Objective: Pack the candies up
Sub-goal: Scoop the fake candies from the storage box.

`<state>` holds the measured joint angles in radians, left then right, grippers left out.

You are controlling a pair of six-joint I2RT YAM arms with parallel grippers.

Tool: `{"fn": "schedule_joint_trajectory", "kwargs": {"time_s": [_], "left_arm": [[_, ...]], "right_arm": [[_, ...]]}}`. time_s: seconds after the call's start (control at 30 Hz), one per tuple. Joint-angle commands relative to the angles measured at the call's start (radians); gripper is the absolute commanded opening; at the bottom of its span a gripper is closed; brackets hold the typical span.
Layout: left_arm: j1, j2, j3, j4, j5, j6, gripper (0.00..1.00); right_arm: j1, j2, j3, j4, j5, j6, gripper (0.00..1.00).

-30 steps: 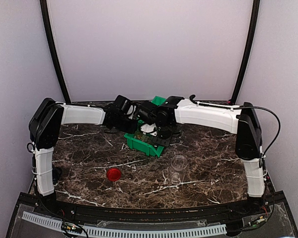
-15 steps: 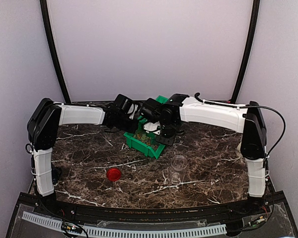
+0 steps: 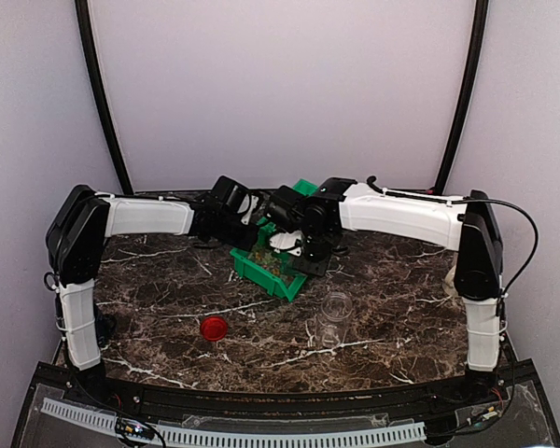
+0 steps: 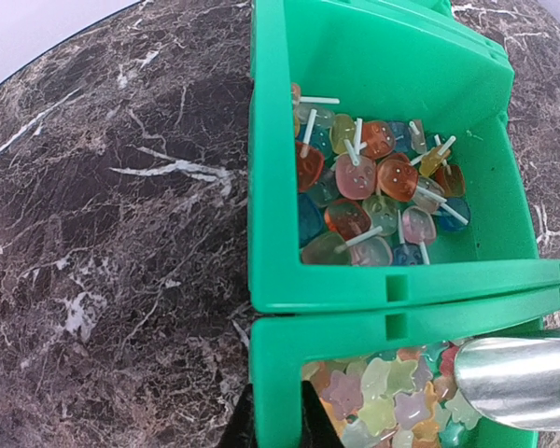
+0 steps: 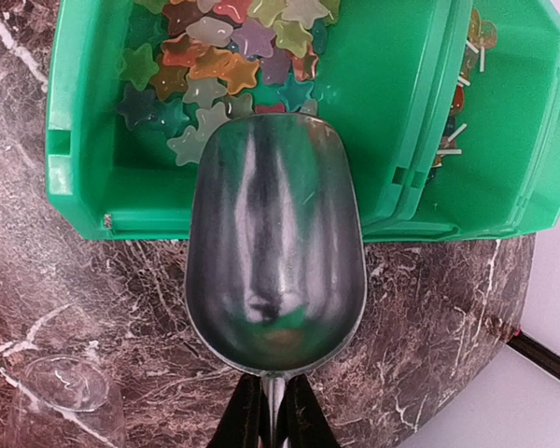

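Candies (image 5: 226, 63) are star-shaped, mixed colours, piled in the green bin (image 5: 75, 121) on the table (image 5: 429, 308). My right end effector (image 5: 272, 418) is clenched on the handle of an empty metal scoop (image 5: 275, 243), which I've got hanging over the bin's rim. My left end effector (image 4: 275, 427) is pinching the bin wall.

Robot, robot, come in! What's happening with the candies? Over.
Left gripper shut on green bin wall. Right gripper shut on metal scoop, scoop empty, tip at the candies. Nothing in the way; jar open.
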<state>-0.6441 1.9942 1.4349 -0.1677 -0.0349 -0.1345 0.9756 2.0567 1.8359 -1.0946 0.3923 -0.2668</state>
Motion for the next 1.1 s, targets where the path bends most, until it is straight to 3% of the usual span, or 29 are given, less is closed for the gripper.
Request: {"fn": "schedule_joint_trajectory", "kwargs": {"time_s": [0.0,0.3,0.73,1.07], "left_arm": [[-0.003,-0.127,0.011,0.178,0.048,0.000,0.00],[-0.003,-0.138,-0.051,0.249,0.127,-0.058,0.00],[-0.003,-0.149,-0.075,0.288,0.163,-0.094,0.00],[-0.003,-0.190,-0.120,0.341,0.189,-0.114,0.00]], "right_arm": [[0.003,0.036,0.015,-0.005,-0.049,-0.030,0.00],[-0.005,0.145,0.092,0.050,-0.076,-0.027,0.00],[-0.064,0.065,-0.143,0.391,-0.226,-0.040,0.00],[-0.068,0.120,-0.146,0.507,-0.287,-0.033,0.00]]}}
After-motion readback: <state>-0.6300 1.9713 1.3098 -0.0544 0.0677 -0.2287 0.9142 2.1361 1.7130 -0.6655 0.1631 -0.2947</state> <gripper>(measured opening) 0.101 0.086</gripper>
